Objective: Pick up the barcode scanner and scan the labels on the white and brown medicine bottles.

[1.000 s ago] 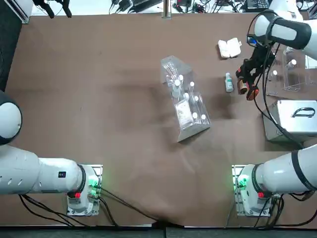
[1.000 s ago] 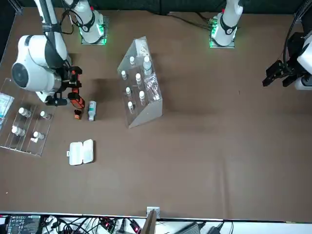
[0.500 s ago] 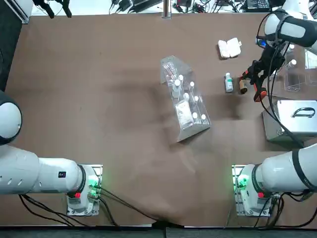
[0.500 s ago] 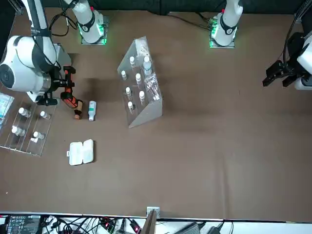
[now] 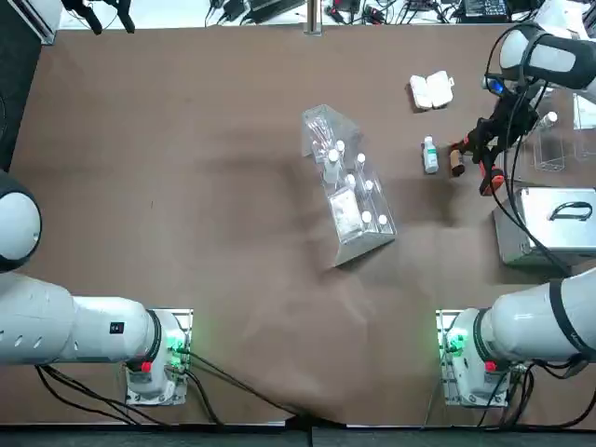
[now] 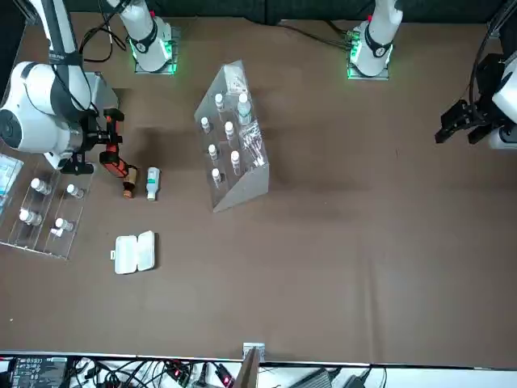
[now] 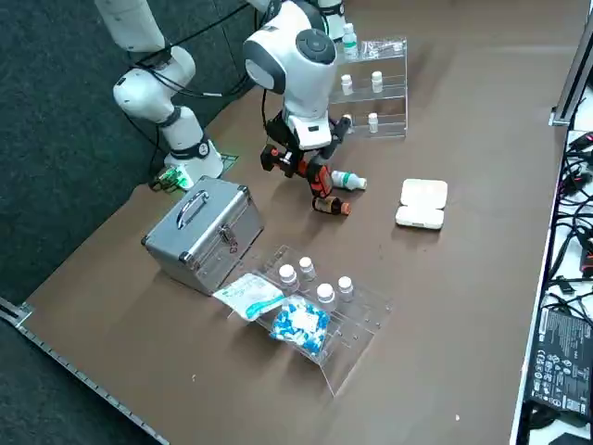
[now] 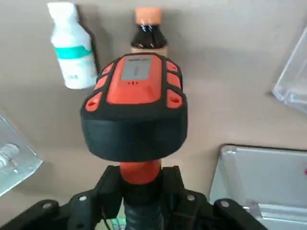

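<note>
The black barcode scanner (image 8: 135,103), red-orange on its face and neck, stood pinched in the right gripper's (image 8: 142,191) fingers. In the wrist view, the brown bottle (image 8: 149,31) lay at its twelve o'clock, the teal-banded white bottle (image 8: 73,48) at eleven.

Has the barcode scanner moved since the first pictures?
Yes: in the front view, the right gripper has carried the barcode scanner away from the white bottle.
</note>
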